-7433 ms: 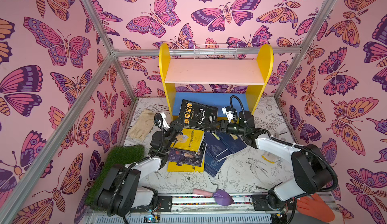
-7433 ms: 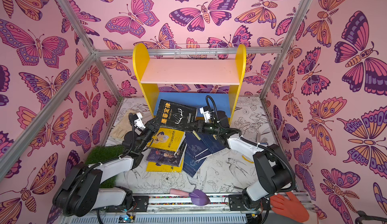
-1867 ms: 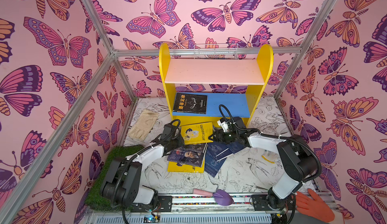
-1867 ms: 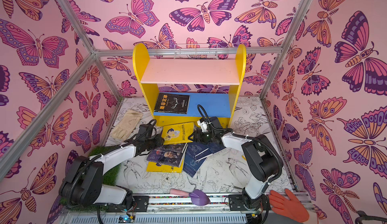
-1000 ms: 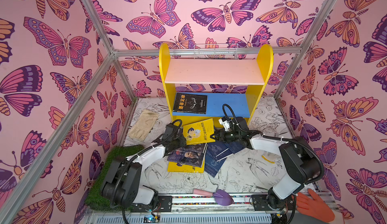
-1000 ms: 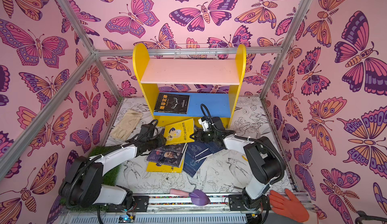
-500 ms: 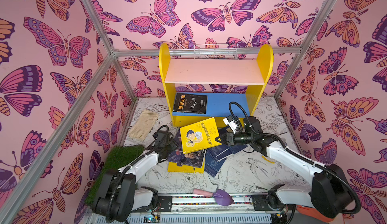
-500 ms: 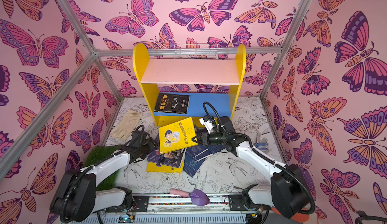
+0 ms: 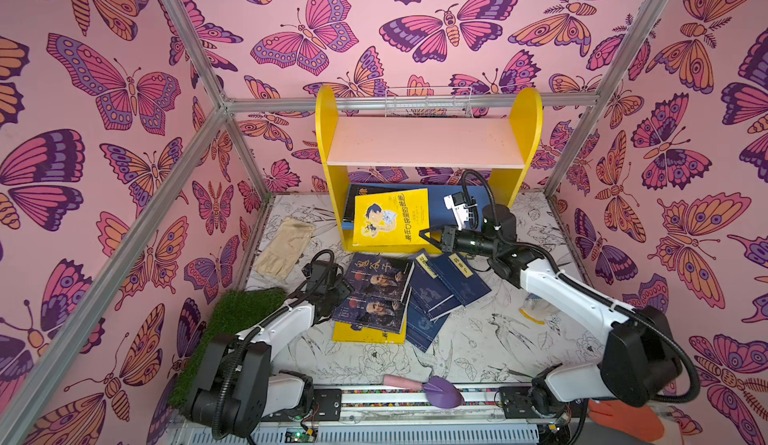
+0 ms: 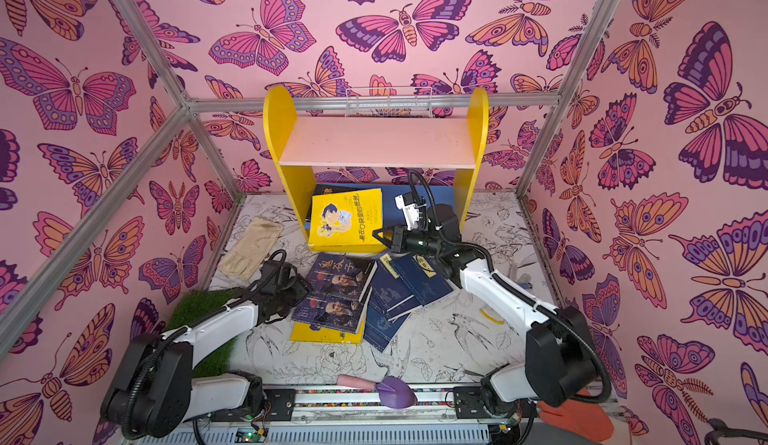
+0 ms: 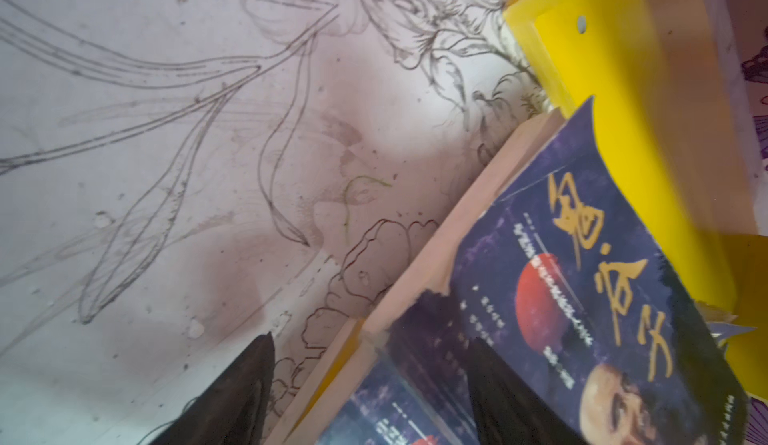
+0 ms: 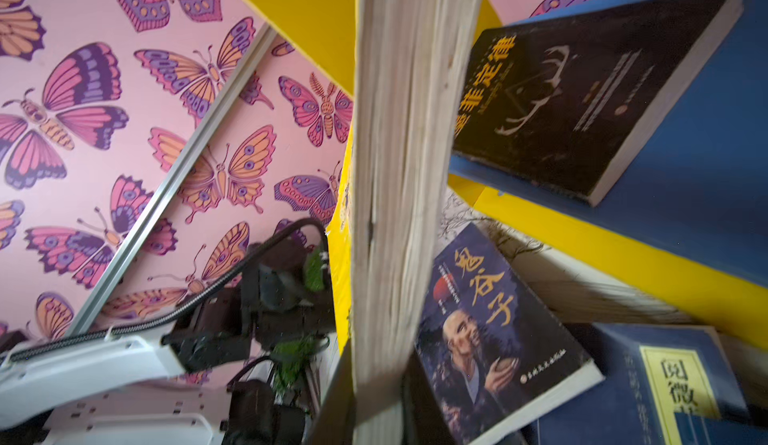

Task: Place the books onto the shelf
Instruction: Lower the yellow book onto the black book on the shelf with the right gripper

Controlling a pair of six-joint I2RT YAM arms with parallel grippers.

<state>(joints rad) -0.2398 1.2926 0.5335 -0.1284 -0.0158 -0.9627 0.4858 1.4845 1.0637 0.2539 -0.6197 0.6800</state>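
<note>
Jaws of the right gripper point(image 9: 425, 235) are clamped on the yellow book point(image 9: 388, 218), best slid level onto the shelf point(image 9: 424, 143); left gripper point(image 11: 371, 337) is spread wide.

Black book point(image 9: 357, 190) on shelf point(image 9: 428, 145) mostly hidden behind raised yellow book point(image 9: 390, 218); pile's btm yellow book point(image 9: 365, 335) largely covered; orange glove point(image 9: 623, 420), near right, part-hidden behind right arm point(image 9: 636, 355).
</note>
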